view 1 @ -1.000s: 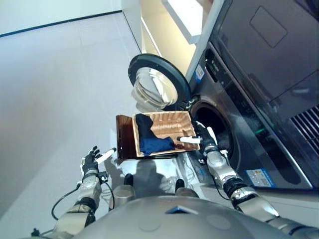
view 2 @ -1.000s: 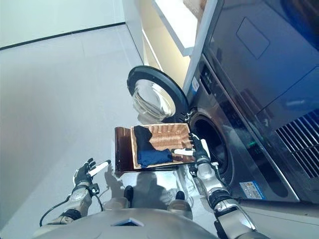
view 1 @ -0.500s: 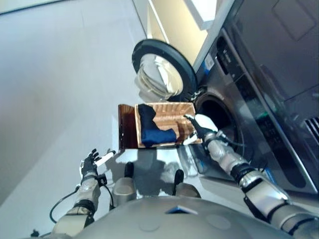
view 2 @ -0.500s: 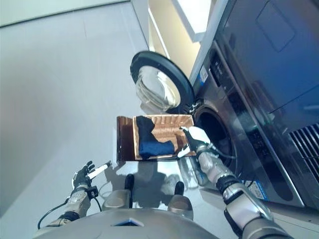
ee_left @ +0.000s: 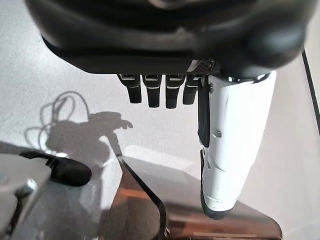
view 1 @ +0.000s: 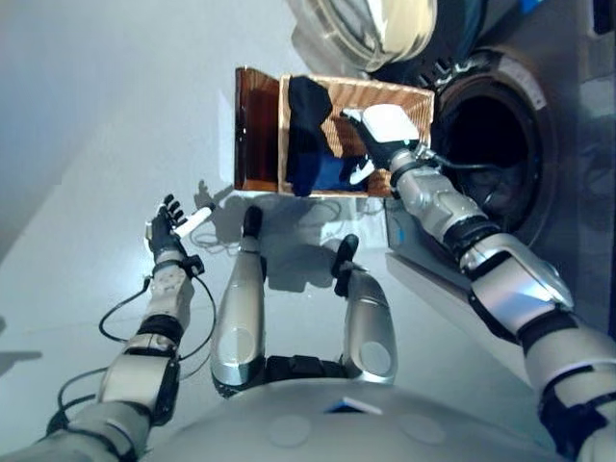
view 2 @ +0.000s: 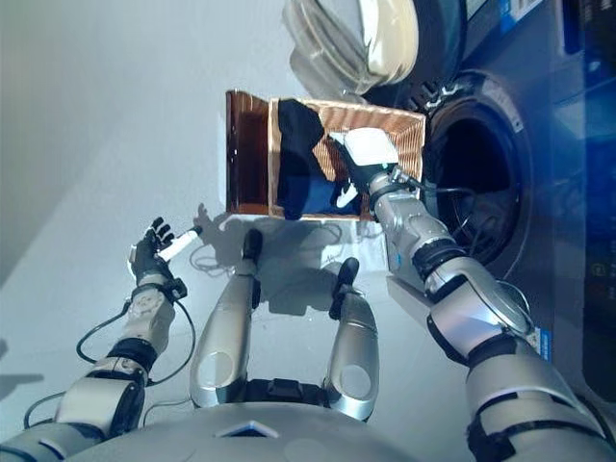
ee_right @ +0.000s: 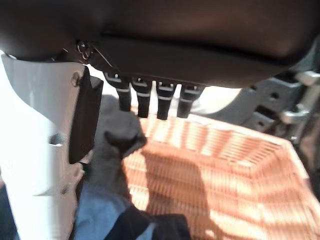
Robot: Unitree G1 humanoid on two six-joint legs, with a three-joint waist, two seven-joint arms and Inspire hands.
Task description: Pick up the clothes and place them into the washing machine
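wicker basket (view 1: 385,96) sits on a glossy brown stand right in front of the washing machine (view 2: 568,144), its far edge close to the open drum (view 1: 491,144). the round glass door (view 1: 380,24) is swung out past the basket's far corner. the clothes (view 1: 310,135) are in the basket, piled at the end away from the drum: a dark piece draped up over the rim and a blue bit under it, rest of the woven bottom bare.

right hand (view 1: 377,130) is reaching down into the basket just beside the clothes, white-covered thumb toward the fabric. in the right wrist view the fingers (ee_right: 150,102) hang straight and a bit apart over the dark cloth, nothing pinched, so it's loose and empty. can't tell if the fingertips actually touch the cloth.

left hand (view 1: 171,223) is well apart from the basket, low over the floor on the robot's left, fingers spread and straight, white thumb sticking out, holding nothing. left wrist view shows the same thing, with a corner of the brown stand past the thumb.
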